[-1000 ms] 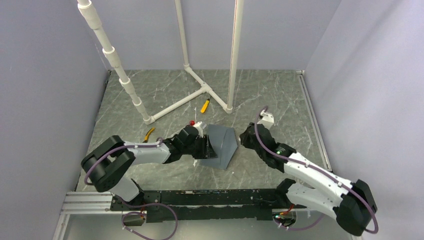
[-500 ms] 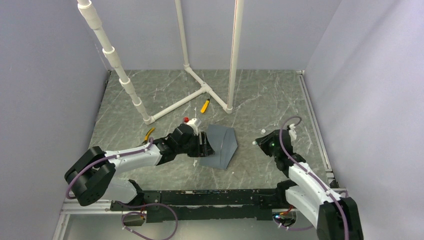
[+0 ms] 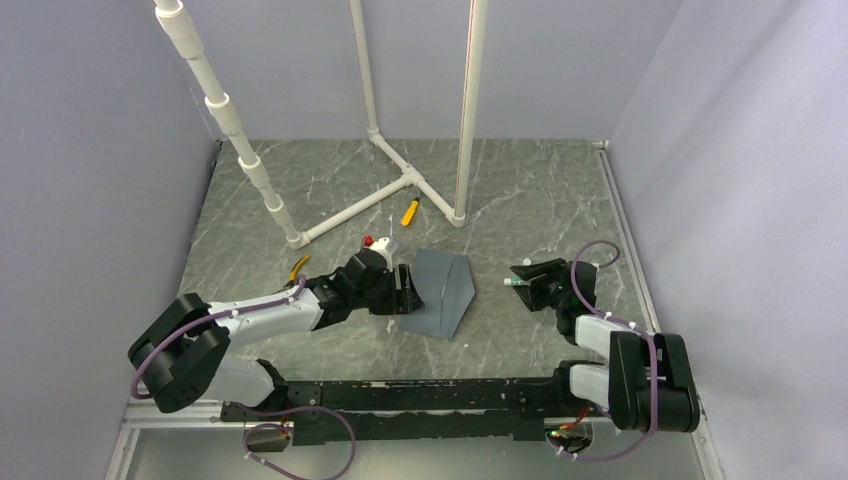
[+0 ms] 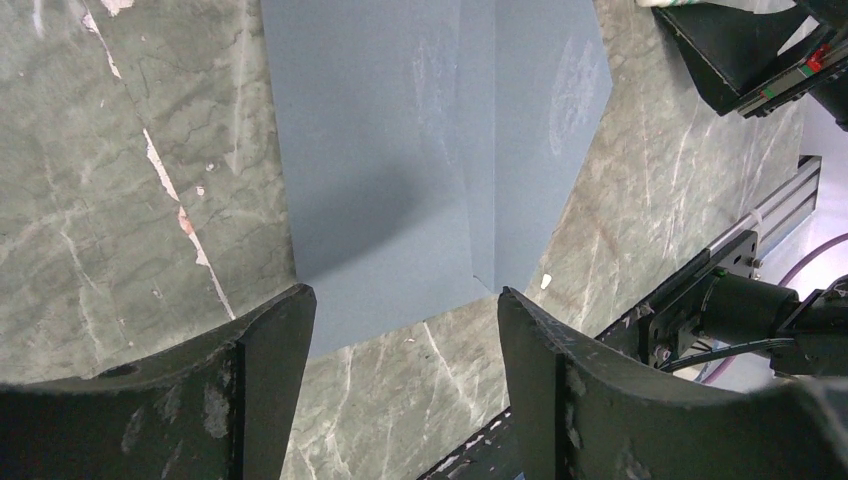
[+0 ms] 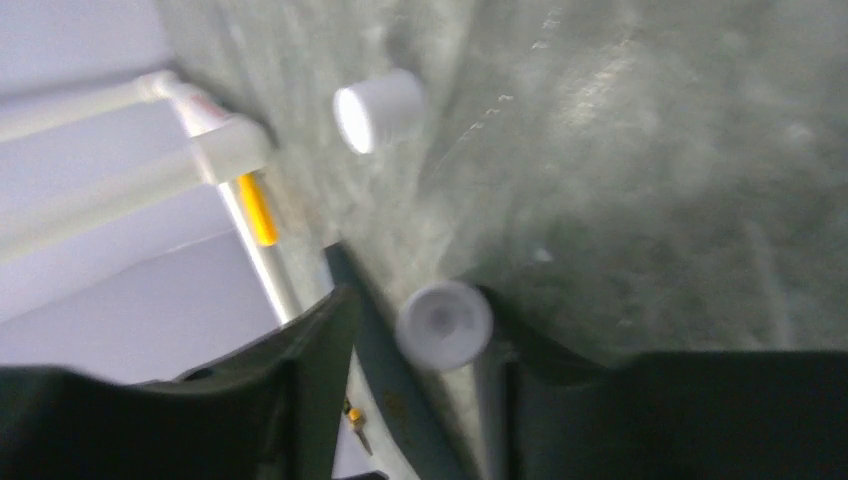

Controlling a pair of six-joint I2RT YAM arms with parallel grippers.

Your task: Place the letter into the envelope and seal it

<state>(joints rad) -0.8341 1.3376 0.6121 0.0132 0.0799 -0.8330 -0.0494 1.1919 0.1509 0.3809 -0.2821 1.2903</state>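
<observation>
The slate blue-grey envelope lies flat on the marble table, flap open, and fills the upper part of the left wrist view. My left gripper sits at the envelope's left edge, open; in its wrist view the envelope's lower edge and bare table show between its fingers. My right gripper is off to the right, apart from the envelope and open. Its wrist view is blurred, with a small white round piece against the right finger. The letter is hidden or out of view.
A white PVC pipe frame stands at the back, with a yellow tool beside it. A yellow-handled tool and a red-topped item lie near the left arm. Grey walls close three sides, and a black rail runs along the near edge.
My right arm drew back from the envelope's right edge toward the right side and its jaws opened. My left gripper opened wider and shifted slightly left. The envelope stayed put.
</observation>
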